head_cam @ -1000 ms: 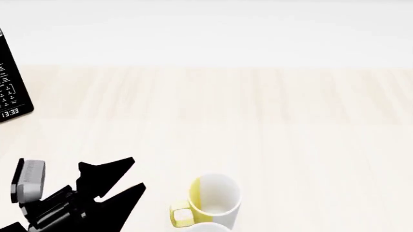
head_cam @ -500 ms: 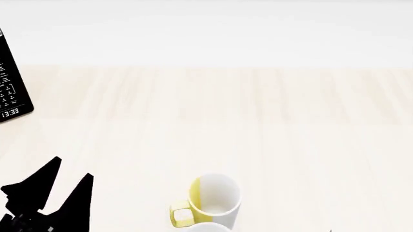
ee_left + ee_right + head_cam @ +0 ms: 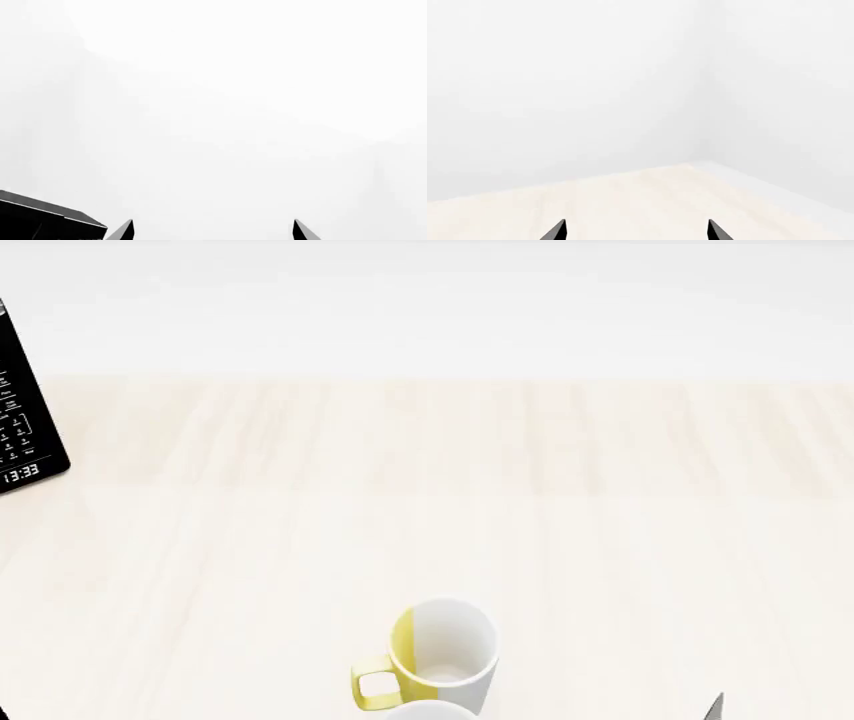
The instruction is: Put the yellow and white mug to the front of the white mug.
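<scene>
Nearest the robot in the head view, only the top rim of the white mug (image 3: 430, 711) showed at the bottom edge; rest of it was cut off. Just behind it, touching or nearly so (couldn't tell which), stood the yellow and white mug (image 3: 442, 654), upright, opening up, yellow half and yellow handle toward the view's left, white half to the right. It sat on the far side of the white mug, on a pale wood table (image 3: 601, 540).

A small dark tip poked in at the bottom right of the head view, prob. part of the right arm; too little to be sure.

Left gripper (image 3: 212, 231): in the left wrist view only two dark fingertips showed, set wide apart w/ nothing between them; beside them a black boxy corner (image 3: 47, 222), otherwise blank white.

Right gripper (image 3: 637, 231): same in the right wrist view, tips spread wide, nothing held, table edge and white walls beyond.

Farther back, at the head view's left edge, a black device w/ keypad and clock readout (image 3: 24, 425). Beyond the table, plain white.
</scene>
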### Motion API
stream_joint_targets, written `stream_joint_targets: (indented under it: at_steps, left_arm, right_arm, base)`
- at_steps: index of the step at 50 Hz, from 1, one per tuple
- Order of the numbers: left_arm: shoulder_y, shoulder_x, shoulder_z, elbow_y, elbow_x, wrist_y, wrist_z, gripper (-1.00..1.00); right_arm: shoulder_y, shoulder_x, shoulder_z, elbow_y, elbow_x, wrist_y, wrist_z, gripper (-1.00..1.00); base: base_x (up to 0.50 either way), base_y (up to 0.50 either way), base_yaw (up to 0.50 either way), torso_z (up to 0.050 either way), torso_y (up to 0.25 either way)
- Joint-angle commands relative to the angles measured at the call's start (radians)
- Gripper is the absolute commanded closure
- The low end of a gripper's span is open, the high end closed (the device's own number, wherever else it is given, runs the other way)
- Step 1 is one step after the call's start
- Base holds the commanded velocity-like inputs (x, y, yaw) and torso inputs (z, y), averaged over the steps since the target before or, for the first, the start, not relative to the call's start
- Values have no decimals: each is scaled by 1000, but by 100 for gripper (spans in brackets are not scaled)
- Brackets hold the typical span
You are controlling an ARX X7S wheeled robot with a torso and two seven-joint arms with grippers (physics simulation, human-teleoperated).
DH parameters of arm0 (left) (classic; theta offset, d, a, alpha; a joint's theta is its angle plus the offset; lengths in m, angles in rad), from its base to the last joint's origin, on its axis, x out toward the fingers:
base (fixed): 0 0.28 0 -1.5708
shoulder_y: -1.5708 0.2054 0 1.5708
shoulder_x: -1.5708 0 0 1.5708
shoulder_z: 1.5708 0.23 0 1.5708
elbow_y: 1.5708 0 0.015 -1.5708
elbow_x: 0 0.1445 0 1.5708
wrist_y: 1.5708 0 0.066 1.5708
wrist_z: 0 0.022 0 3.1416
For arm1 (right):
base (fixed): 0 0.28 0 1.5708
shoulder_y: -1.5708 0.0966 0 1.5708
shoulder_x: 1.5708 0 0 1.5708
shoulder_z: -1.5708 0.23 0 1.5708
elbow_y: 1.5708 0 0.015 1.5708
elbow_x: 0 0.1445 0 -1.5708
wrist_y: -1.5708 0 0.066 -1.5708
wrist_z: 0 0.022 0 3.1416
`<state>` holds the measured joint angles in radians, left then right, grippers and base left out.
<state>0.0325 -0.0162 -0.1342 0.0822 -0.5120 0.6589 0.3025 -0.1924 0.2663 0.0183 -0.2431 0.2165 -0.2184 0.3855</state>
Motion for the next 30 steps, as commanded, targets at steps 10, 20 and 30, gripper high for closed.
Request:
stream_joint_targets:
  at_steps: [10, 20, 30]
  left_arm:
    - [166, -44, 63, 191, 8, 236, -153, -100]
    - [168, -51, 60, 198, 30, 249, -176, -100]
    - [161, -71, 55, 209, 32, 208, -218, -100]
  right_arm:
    - [-98, 15, 63, -169, -56, -64, 65, -100]
    - [-181, 25, 103, -230, -52, -166, 63, -100]
    - [-214, 34, 99, -207, -66, -283, 29, -100]
  base:
    - [0, 0, 0, 0, 0]
    - [0, 0, 0, 0, 0]
    - [0, 0, 0, 0, 0]
